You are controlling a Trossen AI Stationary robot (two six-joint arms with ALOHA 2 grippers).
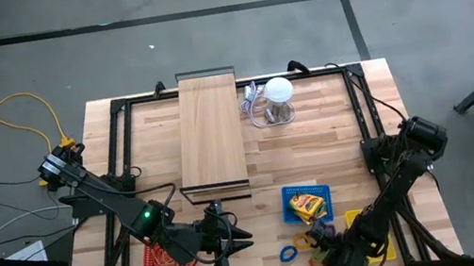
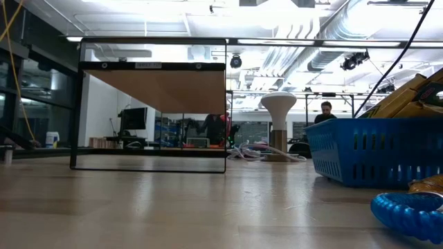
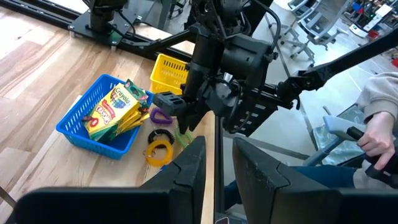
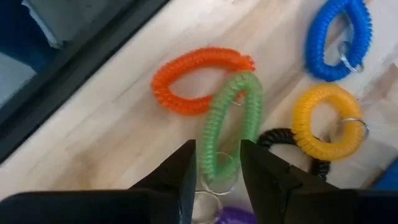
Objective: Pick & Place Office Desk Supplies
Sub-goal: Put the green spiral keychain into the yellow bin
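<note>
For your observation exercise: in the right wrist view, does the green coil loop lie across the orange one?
Yes: the green coil loop overlaps the orange coil loop at its lower edge.

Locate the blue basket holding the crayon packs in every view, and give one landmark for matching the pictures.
High view: blue basket sits near the table's front edge, right of centre, below the wooden board.
Low view: it fills the right side, crayon packs sticking out above its rim.
Left wrist view: at left, before the right gripper.
Right wrist view: not identifiable.
Shared landmark: the blue coil loop beside the basket.
</note>
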